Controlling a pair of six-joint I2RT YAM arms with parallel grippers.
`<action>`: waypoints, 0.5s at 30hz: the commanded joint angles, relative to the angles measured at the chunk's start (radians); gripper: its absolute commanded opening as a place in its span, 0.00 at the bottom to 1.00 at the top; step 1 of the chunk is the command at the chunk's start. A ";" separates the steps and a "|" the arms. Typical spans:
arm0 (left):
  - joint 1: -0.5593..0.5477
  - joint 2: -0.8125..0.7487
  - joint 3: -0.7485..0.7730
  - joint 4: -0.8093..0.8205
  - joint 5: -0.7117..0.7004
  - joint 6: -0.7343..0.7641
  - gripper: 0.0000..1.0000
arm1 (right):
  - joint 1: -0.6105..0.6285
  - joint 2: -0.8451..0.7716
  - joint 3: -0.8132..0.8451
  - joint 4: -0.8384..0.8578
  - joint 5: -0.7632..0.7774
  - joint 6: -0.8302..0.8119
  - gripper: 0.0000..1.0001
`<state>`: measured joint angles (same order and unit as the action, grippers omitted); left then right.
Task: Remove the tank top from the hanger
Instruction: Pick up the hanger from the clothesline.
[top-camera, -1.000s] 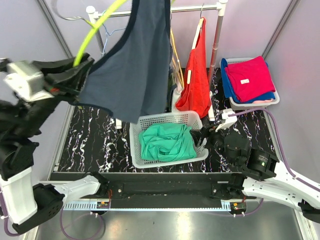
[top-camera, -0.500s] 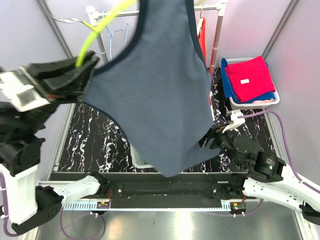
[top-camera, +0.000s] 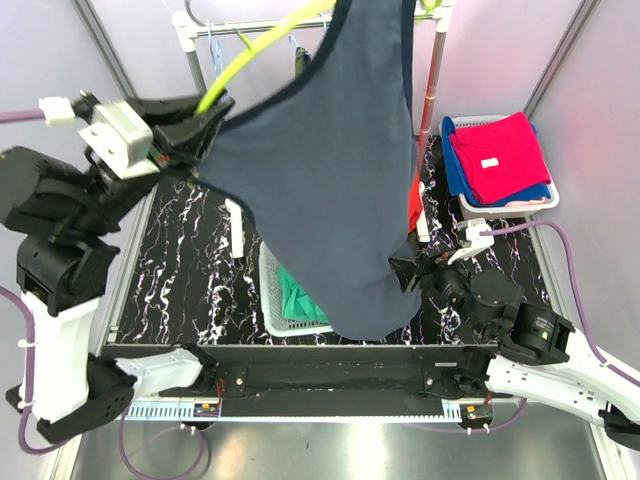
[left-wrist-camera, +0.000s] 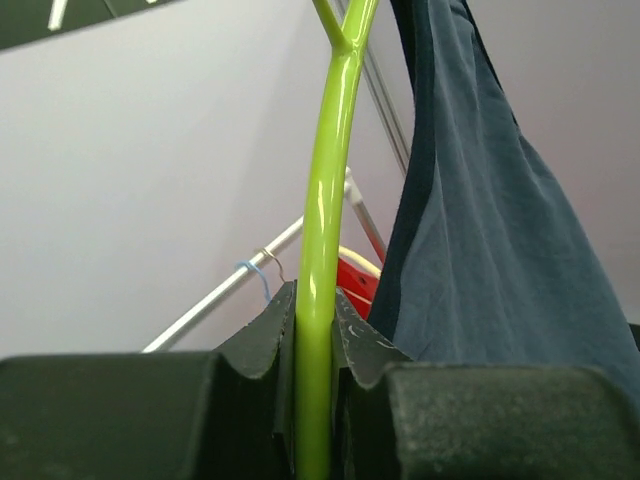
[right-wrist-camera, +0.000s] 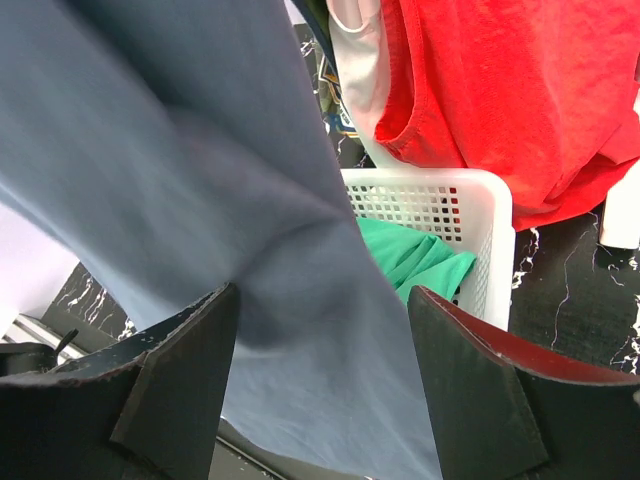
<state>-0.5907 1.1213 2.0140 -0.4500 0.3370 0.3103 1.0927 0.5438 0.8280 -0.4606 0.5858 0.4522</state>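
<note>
A dark blue tank top (top-camera: 340, 190) hangs from a lime-green hanger (top-camera: 255, 55), lifted off the rail and held up over the table. My left gripper (top-camera: 205, 115) is shut on the hanger's bar; in the left wrist view the green bar (left-wrist-camera: 325, 250) is pinched between the jaws at my left gripper (left-wrist-camera: 315, 330), with the tank top (left-wrist-camera: 490, 260) draped to its right. My right gripper (top-camera: 405, 272) is open at the top's lower hem. In the right wrist view the cloth (right-wrist-camera: 200, 150) hangs loosely in the gap of my right gripper (right-wrist-camera: 320, 370), unclamped.
A white basket (top-camera: 268, 290) holding a green garment (right-wrist-camera: 410, 255) stands under the tank top. A red garment (right-wrist-camera: 500, 90) hangs from the clothes rail (top-camera: 250, 27) behind. A tray (top-camera: 545, 205) of folded red and blue clothes sits at the back right.
The left arm swung the hanger and tank top rightward, so the top now covers the basket. The right gripper barely moved.
</note>
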 joint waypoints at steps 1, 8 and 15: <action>-0.001 0.066 0.185 0.154 -0.069 0.023 0.00 | -0.001 0.008 0.048 0.025 0.034 -0.009 0.78; -0.003 0.152 0.334 0.198 -0.107 0.044 0.00 | -0.002 0.007 0.051 0.028 0.031 -0.017 0.78; -0.001 0.140 0.298 0.234 -0.135 0.073 0.00 | -0.002 0.001 0.036 0.025 0.034 -0.012 0.78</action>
<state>-0.5907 1.2781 2.3039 -0.3782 0.2672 0.3614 1.0927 0.5503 0.8467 -0.4603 0.5861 0.4477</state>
